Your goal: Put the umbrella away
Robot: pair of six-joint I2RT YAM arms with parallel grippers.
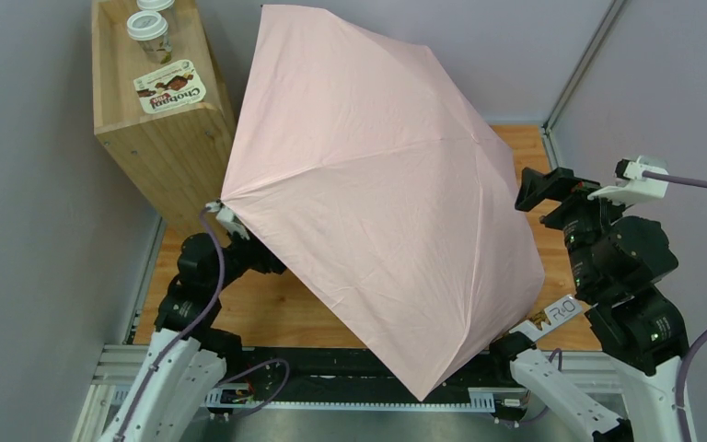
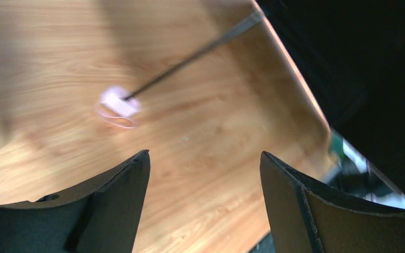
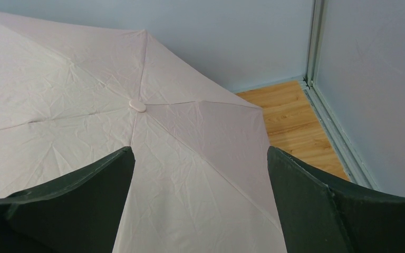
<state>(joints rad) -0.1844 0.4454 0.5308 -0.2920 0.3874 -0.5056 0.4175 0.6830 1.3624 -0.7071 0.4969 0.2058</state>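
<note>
While the pale pink fabric folding umbrella (image 1: 377, 212) stands fully open, tilted across the middle of the light wooden table (image 1: 267, 313), no part of the stowing appears done; in my judgement the canopy has yet to be collapsed.

Findings:
- The left gripper (image 2: 204, 158) is spread wide and holds nothing. It hangs over bare table near the thin black shaft (image 2: 190, 58), whose pink handle lies at the table surface.
- The right gripper (image 3: 200, 153) is likewise spread and empty, aimed at the outside of the canopy below its small pink top cap (image 3: 137, 106).
- The pink handle is visible only in the left wrist view.

Risks:
- Part of the left gripper sits under the canopy, out of sight of the overhead camera. A move made there could snag or bend a rib unnoticed.
- Pinching fabric alone would likely slip or crease it without closing the frame.
- A sideways push from the right could roll the canopy on its rim towards the tall pale wooden crate (image 1: 161, 157). That might disturb the white-lidded paper cups (image 1: 150, 32) and the flat yoghurt pack (image 1: 170, 90) on top. Whether canopy and crate touch cannot be told.
- The canopy's near edge overhangs the arm bases and could catch there.
</note>
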